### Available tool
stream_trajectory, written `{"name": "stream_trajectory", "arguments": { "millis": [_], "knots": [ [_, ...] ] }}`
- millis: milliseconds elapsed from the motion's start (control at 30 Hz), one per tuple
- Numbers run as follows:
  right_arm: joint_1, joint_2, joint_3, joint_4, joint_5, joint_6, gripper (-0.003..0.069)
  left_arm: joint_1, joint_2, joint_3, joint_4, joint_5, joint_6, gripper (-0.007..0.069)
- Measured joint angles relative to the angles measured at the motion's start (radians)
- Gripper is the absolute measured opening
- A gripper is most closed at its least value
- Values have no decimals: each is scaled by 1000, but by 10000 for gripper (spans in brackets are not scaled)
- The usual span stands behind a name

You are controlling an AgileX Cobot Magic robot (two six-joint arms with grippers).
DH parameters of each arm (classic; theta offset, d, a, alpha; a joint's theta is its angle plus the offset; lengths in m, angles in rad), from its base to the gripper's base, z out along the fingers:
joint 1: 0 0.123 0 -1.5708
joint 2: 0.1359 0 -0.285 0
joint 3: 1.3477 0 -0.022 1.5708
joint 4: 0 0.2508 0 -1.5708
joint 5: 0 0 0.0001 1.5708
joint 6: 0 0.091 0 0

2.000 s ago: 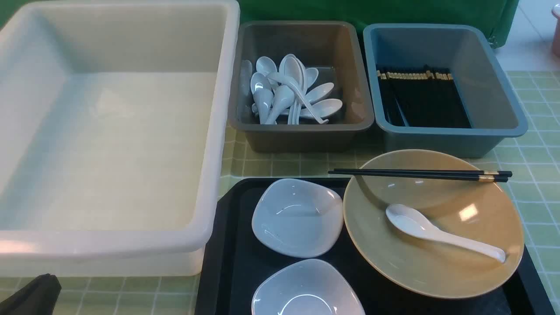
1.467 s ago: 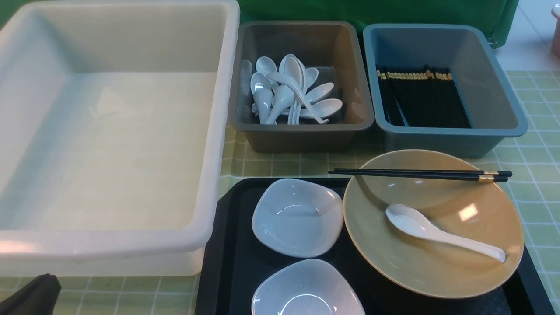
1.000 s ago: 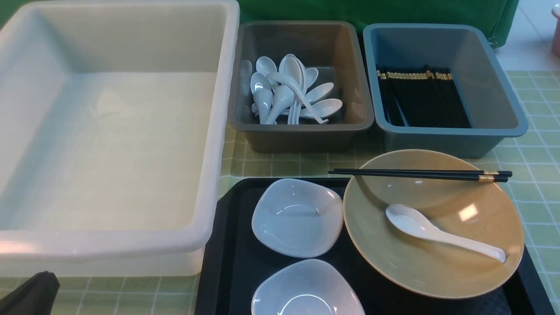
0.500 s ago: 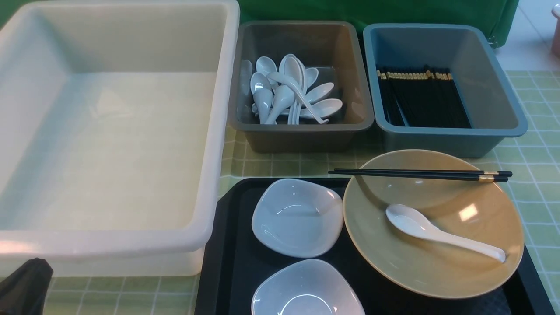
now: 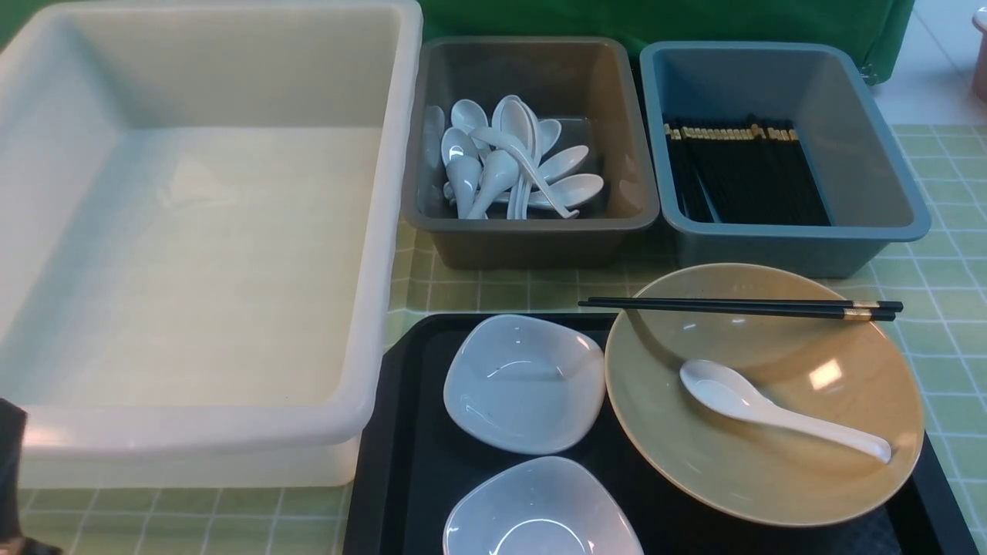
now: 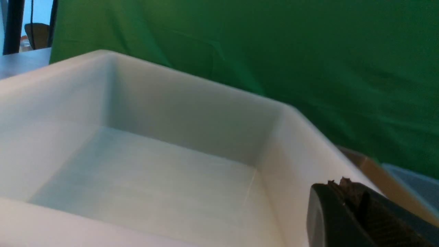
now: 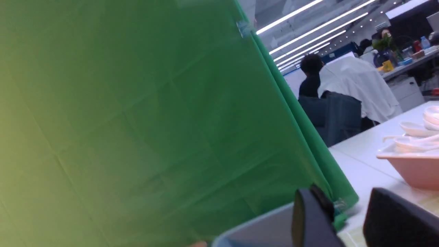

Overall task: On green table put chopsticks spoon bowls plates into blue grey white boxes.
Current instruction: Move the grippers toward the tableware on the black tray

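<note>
Left gripper (image 5: 9,462): dark shape at the near-left edge of the front view, in front of the near-left corner of the white box (image 5: 393,193). In the left wrist view the left gripper (image 6: 344,192) has its fingers pressed together with nothing between them.

White box: largest of the three, far left on the green table (image 5: 948,254). Nothing in it.

Grey box (image 5: 532,239): just right of the white box, at the back. It holds a loose pile of white spoons (image 5: 509,166).

Black tray (image 5: 401,462): near centre, in front of the grey box. Two small white bowls sit on its left half, one (image 5: 524,381) behind the other (image 5: 540,509); the nearer is cut off by the frame edge.

Tan bowl (image 5: 771,478): on the right half of the tray, just beside the farther small bowl. A pair of black chopsticks (image 5: 740,307) lies across its far rim, gold-banded ends pointing right. One spoon (image 5: 771,412) lies inside the bowl, scoop to the left, handle running toward the near right.

Blue box (image 5: 802,250): right of the grey box, behind the tan bowl. A row of black chopsticks (image 5: 740,177) lies along its left side.

Right gripper (image 7: 349,223): seen only in the right wrist view. Fingers parted with a clear gap, nothing held. It points at a green backdrop (image 7: 137,120).
</note>
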Motion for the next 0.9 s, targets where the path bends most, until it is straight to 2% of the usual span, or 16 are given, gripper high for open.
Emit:
{"name": "stream_trajectory", "arguments": {
  "millis": [67,267,367,467,567,633,667,700,733,767,833,900],
  "knots": [
    [0,0,-23,0,8,9,237,0,0,0,-34,-34,-28,-1],
    [0,11,-224,0,111,20,237,0,0,0,-120,-280,-88,-1],
    [0,77,-367,0,166,34,237,-1,0,-51,-130,-281,-109,-1],
    [0,224,-594,0,273,36,237,-1,37,-242,-78,-178,-98,-1],
    [0,316,-714,0,371,33,237,-1,99,-376,-25,-103,-63,-1],
    [0,442,-891,-1,580,-21,237,-1,204,-539,56,3,2,-1],
    [0,452,-901,-1,580,-28,237,-1,213,-561,62,11,7,-1],
    [3,517,-962,-1,690,-91,237,-1,277,-626,104,86,36,-1],
    [9,557,-984,-2,731,-146,237,-1,324,-657,118,126,43,-1],
    [10,564,-987,-2,736,-157,237,-1,344,-670,125,147,50,-1],
    [45,645,-981,-3,772,-324,237,-1,470,-730,147,312,57,-1],
    [76,687,-953,-3,771,-361,237,-10,552,-738,150,416,51,-1]
  ]
}}
